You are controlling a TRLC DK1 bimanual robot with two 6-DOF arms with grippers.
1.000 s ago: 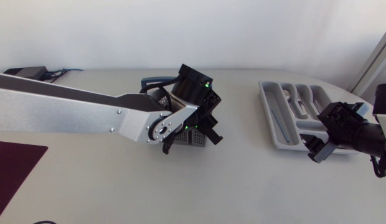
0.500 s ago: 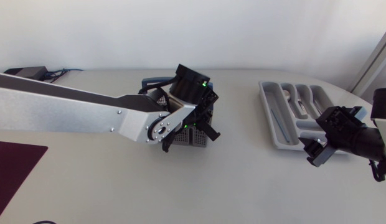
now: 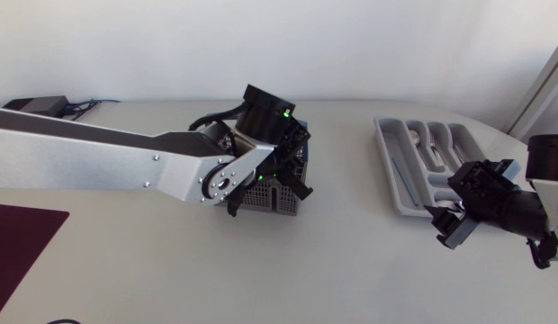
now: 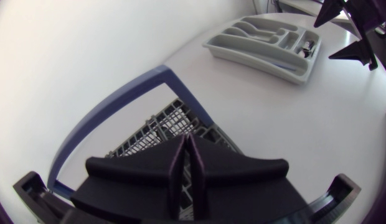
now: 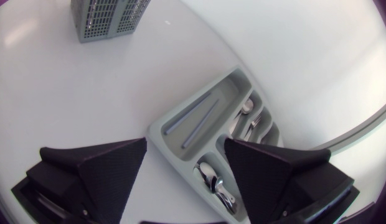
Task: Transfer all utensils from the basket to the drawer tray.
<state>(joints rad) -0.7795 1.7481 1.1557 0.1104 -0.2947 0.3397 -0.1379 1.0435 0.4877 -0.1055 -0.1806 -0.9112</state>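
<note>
Basket (image 3: 272, 196) grey, fine mesh pattern; handle (image 4: 112, 112) blue; tray (image 3: 391, 180) pale grey; utensils (image 5: 208, 177) silver; table (image 3: 351, 261) white.

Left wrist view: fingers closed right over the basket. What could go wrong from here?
1. The left gripper has its fingers together over the mesh basket; lowered like this, they may jab the grid instead of gripping a utensil.
2. The basket's blue handle arches close by and could snag, dragging the basket.
3. The open right gripper by the drawer tray may block delivery.
</note>
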